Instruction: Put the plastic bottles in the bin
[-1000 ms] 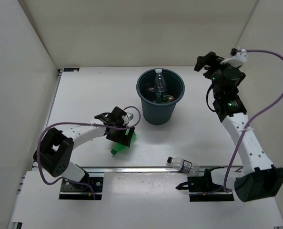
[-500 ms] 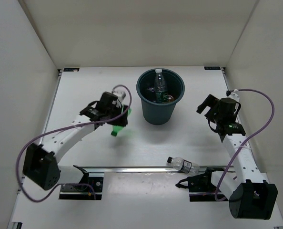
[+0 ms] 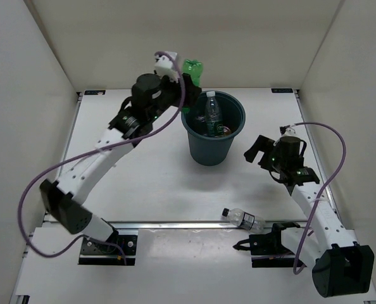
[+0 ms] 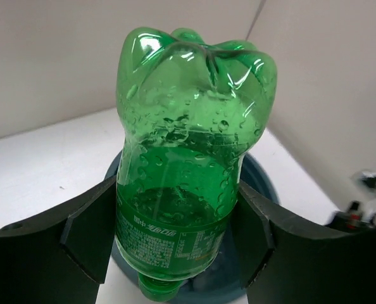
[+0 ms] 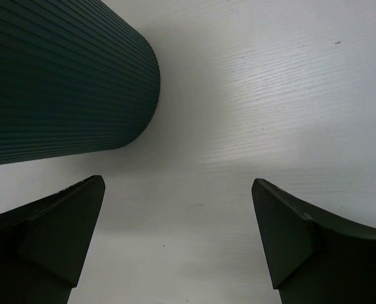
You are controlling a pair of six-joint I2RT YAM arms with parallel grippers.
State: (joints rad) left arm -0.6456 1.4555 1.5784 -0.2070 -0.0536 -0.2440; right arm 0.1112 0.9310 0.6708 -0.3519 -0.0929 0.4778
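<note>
My left gripper point(image 3: 187, 75) point(image 4: 175, 234) is shut on a green plastic bottle point(image 3: 192, 69) point(image 4: 188, 145), held cap down above the back left rim of the bin point(image 3: 188, 124) point(image 4: 263, 180). The dark teal bin point(image 5: 61, 82) holds a clear bottle point(image 3: 212, 109) standing upright and something orange point(image 3: 225, 131). Another clear bottle point(image 3: 244, 219) lies on the table near the front rail. My right gripper point(image 3: 254, 149) point(image 5: 178, 234) is open and low over bare table, just right of the bin, with nothing between its fingers.
White walls enclose the table on three sides. A metal rail point(image 3: 175, 223) runs along the front edge by the arm bases. Purple cables point(image 3: 330, 136) loop off both arms. The right arm point(image 4: 359, 215) shows beyond the bin in the left wrist view.
The left gripper closed on the green bottle and lifted it from the table up to the bin's rim. The right arm came down and forward to the bin's right side.
</note>
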